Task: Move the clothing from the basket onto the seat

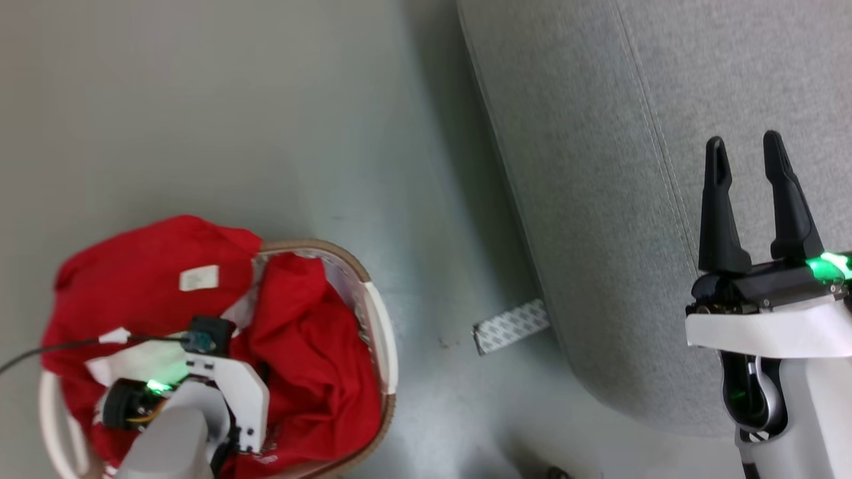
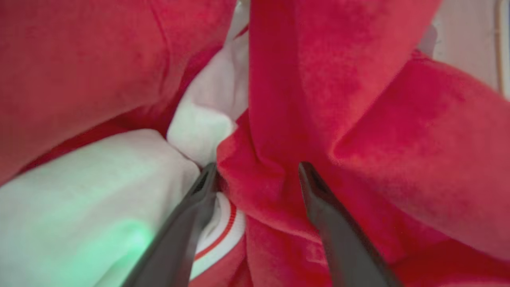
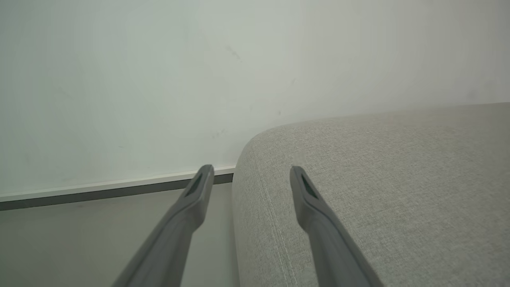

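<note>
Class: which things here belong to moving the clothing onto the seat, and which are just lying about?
Job: red jersey, white cloth, basket, grey seat, left hand open around a jersey fold, right hand open.
Lying about: patterned strip on the floor.

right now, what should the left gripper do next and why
Probably shut the left gripper: its fingers stand open astride a fold of the jersey, which lies in the basket. A lift could follow.

Pale grey floor (image 3: pixel 79 239) meets white wall (image 3: pixel 159 79) at dark skirting (image 3: pixel 79 196).
</note>
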`<state>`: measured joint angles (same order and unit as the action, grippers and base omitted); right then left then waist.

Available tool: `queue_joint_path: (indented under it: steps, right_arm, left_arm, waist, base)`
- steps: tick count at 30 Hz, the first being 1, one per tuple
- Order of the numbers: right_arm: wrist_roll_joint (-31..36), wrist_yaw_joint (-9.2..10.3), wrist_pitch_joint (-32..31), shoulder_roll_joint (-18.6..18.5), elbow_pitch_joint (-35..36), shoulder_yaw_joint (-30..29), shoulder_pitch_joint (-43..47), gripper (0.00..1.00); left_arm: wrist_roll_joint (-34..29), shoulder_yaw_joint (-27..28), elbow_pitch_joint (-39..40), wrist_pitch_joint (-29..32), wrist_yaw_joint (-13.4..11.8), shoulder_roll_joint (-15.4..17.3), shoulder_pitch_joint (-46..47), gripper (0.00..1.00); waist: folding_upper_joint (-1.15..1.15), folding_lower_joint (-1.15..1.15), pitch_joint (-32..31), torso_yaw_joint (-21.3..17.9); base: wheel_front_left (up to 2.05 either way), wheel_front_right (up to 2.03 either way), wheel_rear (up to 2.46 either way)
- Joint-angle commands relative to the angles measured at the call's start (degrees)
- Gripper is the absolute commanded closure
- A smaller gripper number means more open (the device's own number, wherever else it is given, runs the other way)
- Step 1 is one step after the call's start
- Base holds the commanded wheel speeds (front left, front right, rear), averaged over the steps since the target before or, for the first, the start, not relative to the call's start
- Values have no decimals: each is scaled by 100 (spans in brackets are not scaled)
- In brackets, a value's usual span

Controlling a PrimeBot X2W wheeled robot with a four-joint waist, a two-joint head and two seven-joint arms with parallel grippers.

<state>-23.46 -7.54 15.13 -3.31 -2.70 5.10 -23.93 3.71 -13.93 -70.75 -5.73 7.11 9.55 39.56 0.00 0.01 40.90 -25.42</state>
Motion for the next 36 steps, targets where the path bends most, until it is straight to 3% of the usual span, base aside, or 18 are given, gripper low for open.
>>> queue_joint_path:
  steps: [1, 10, 11, 12, 14, 23, 36]
  right_arm:
    - [-51, 10, 2, 39, 24, 13, -130, 0]
    - [-289, 11, 2, 47, 10, 113, -267, 0]
    - [-294, 11, 2, 47, 0, 117, -286, 0]
    - [-294, 10, 2, 46, -9, 116, -297, 0]
    - [-283, 10, 2, 47, -36, 103, -314, 0]
    - [-88, 11, 2, 43, -64, -2, -229, 0]
    - [347, 11, 2, -243, -207, -107, 330, 0]
  left_arm:
    - [53, -36, -77, 113, 23, 93, 140, 0]
    - [32, -159, -239, 718, -44, 162, 525, 0]
    - [35, -175, -247, 730, -50, 157, 546, 9]
    - [39, -192, -255, 737, -46, 143, 565, 52]
    - [66, -217, -262, 677, -39, 97, 569, 100]
    - [270, -239, -265, 188, -9, -113, 373, 100]
    - [930, -512, -35, -800, 36, -646, -382, 100]
  waist:
    - [0, -1, 307, -219]
    - [0, -1, 719, -264]
    - [0, -1, 729, -257]
    - [0, -1, 733, -246]
    - [0, -1, 712, -212]
    - [0, -1, 153, 14]
    - [0, -1, -1805, 943]
  base:
    - [0, 0, 0]
    - [0, 0, 0]
    - [0, 0, 0]
    - [0, 0, 0]
    - [0, 0, 0]
    - [0, 0, 0]
    - [0, 0, 0]
